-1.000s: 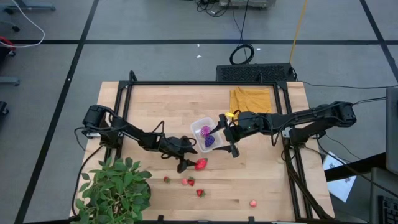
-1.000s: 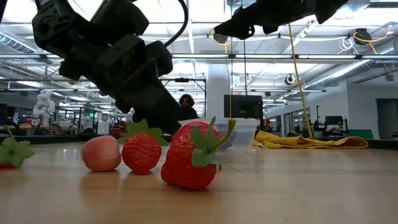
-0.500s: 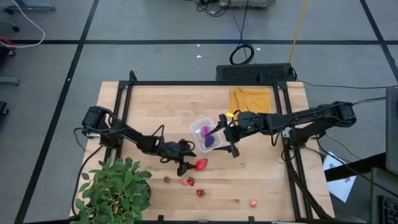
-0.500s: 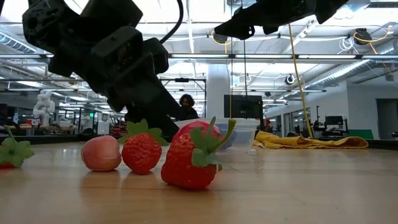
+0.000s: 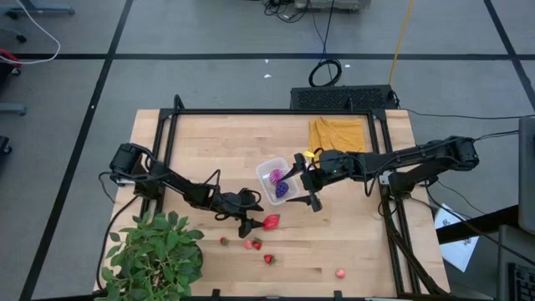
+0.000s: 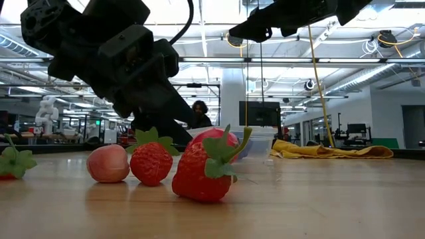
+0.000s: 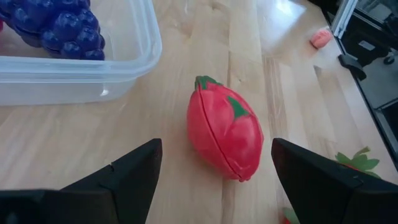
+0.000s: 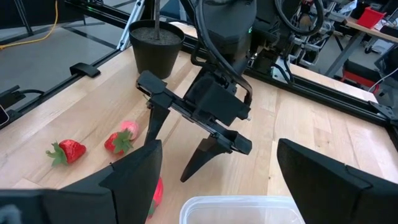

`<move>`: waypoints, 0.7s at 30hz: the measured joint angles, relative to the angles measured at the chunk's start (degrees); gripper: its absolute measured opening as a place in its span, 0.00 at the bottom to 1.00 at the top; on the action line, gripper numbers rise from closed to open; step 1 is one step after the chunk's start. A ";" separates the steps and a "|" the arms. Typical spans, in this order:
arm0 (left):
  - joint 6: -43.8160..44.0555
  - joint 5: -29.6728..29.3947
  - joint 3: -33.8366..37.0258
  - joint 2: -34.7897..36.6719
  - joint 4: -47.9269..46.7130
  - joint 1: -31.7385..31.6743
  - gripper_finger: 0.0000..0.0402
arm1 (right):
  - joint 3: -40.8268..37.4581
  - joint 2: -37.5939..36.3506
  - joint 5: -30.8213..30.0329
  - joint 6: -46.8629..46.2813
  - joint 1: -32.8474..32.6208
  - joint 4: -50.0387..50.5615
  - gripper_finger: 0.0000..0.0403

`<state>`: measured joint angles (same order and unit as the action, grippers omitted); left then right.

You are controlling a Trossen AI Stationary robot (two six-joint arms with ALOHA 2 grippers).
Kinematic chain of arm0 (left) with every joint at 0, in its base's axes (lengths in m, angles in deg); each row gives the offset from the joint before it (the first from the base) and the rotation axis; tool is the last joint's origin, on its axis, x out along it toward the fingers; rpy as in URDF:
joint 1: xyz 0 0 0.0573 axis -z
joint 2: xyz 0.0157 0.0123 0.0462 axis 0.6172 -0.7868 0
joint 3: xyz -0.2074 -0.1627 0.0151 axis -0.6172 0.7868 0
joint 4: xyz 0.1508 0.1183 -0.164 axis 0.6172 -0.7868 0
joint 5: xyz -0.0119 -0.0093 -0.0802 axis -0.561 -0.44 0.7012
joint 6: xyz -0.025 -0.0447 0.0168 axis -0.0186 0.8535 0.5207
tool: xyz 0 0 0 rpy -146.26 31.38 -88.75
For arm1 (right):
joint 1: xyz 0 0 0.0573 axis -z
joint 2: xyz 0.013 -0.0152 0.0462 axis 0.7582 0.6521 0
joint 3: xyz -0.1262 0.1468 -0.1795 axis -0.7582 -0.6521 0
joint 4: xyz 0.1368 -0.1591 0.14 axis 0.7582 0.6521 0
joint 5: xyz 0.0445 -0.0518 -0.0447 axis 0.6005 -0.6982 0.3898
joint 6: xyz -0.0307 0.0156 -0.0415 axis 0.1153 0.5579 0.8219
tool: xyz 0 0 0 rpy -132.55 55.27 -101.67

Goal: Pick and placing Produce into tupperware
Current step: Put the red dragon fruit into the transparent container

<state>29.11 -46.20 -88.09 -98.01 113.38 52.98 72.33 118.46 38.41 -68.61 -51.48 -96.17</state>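
Note:
A red fruit with green leaves (image 7: 225, 135) lies on its side on the wood, next to the clear tupperware (image 7: 134, 59). The tupperware holds a purple grape bunch (image 5: 282, 190) and a magenta fruit (image 5: 275, 176). My left gripper (image 5: 250, 221) is low and open. In the left wrist view its fingers stand on either side of the red fruit (image 5: 270, 221) without touching it. My right gripper (image 5: 305, 182) hangs open and empty above the table, at the tupperware's right side. Strawberries (image 5: 253, 244) and a pink piece (image 5: 340, 272) lie nearer the front edge.
A leafy potted plant (image 5: 155, 255) stands at the near left corner, close to my left arm. A folded mustard-yellow cloth (image 5: 337, 134) lies at the far right. Bare wood stretches between the strawberries and the right frame rail (image 5: 393, 209).
My left gripper has barely moved. It stays open beside the red fruit, which has not moved.

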 joint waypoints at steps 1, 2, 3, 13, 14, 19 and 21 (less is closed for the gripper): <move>0.14 -0.02 0.00 0.00 0.01 0.00 0.77 | 0.00 0.00 0.00 0.00 0.00 0.00 0.76; 0.37 -0.02 0.00 0.00 0.01 0.00 0.77 | 0.00 0.00 0.00 0.00 0.00 0.00 0.76; 0.52 -0.02 0.00 0.00 0.01 0.00 0.77 | 0.00 0.00 0.00 0.00 0.00 0.00 0.76; 1.27 -2.59 -0.36 0.00 -0.34 1.72 0.77 | 0.00 0.00 0.00 0.02 0.00 0.00 0.76; 1.03 -2.61 -0.88 0.00 -0.54 1.85 0.77 | 0.00 0.00 0.00 0.02 0.00 0.00 0.76; -2.53 -3.16 -4.17 0.02 -5.51 2.32 0.77 | 0.00 0.00 0.00 0.00 0.00 0.00 0.76; -2.69 -3.45 -5.16 0.02 -7.96 2.29 0.77 | 0.00 0.00 0.00 -0.37 0.00 0.00 0.76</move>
<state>26.43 -49.65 -93.25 -97.98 105.42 55.28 72.33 118.46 38.41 -68.98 -51.48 -96.17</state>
